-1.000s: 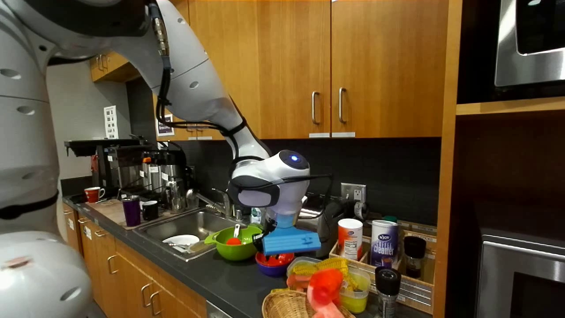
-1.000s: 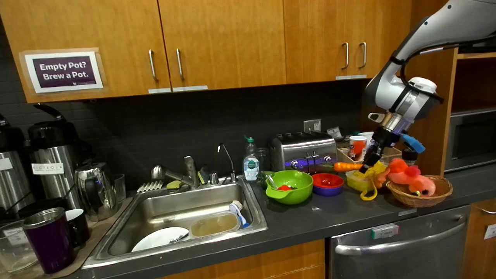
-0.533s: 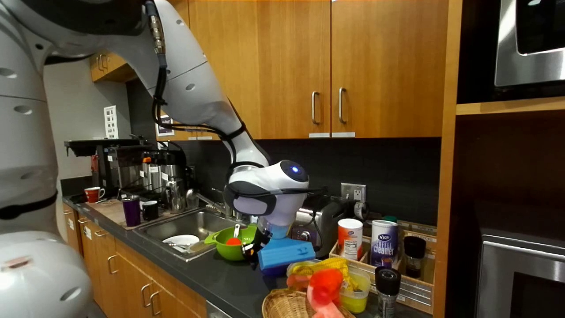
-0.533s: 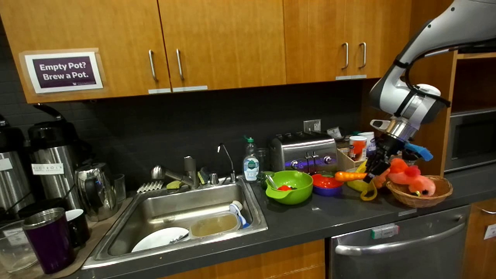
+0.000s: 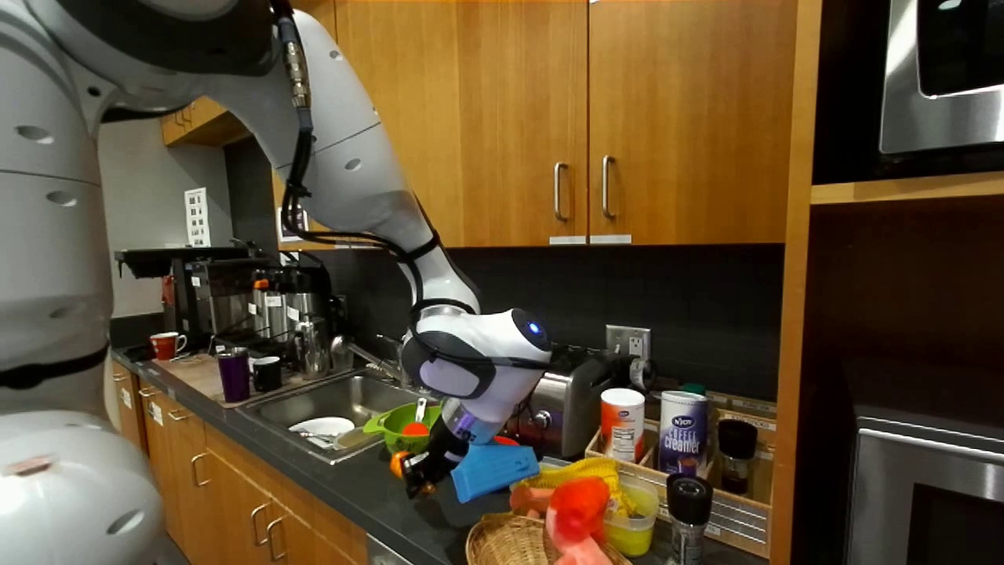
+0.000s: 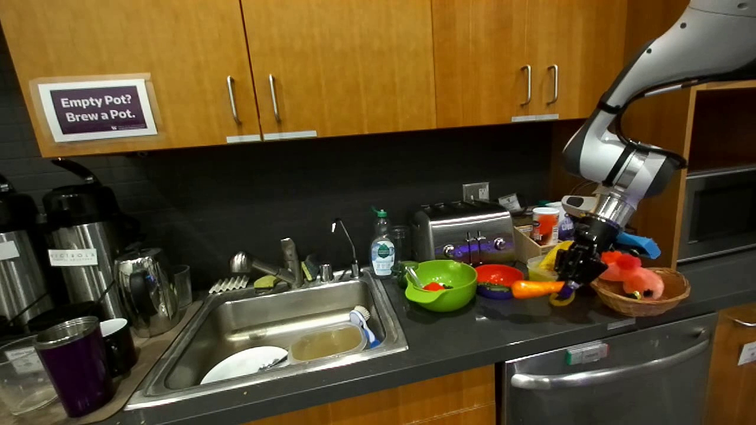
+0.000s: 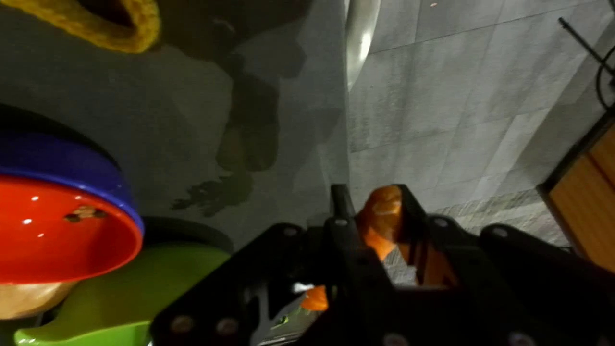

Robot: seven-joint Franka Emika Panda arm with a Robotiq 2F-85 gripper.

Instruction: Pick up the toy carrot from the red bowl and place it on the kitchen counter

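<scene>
My gripper (image 7: 374, 199) is shut on the orange toy carrot (image 7: 382, 211), which sits between its fingers in the wrist view. In an exterior view the gripper (image 6: 568, 283) holds the carrot (image 6: 536, 288) nearly level, its thick end pointing left, in front of the bowls. In an exterior view the carrot (image 5: 398, 463) shows only partly beside the gripper (image 5: 416, 482). The red bowl (image 6: 502, 273) sits in a blue bowl; its inside (image 7: 57, 230) shows in the wrist view. The dark kitchen counter (image 6: 449, 333) lies below; shadows fall on it in the wrist view.
A green bowl (image 6: 443, 295) stands left of the red bowl. A wicker basket (image 6: 638, 304) with a pink plush toy (image 6: 632, 274) stands on the right. A toaster (image 6: 466, 230) is behind. The counter's front edge and the floor (image 7: 456, 96) show in the wrist view.
My gripper has moved down and toward the counter's front edge, carrying the carrot with it. The wrist has tilted. The red bowl is more covered in an exterior view.
</scene>
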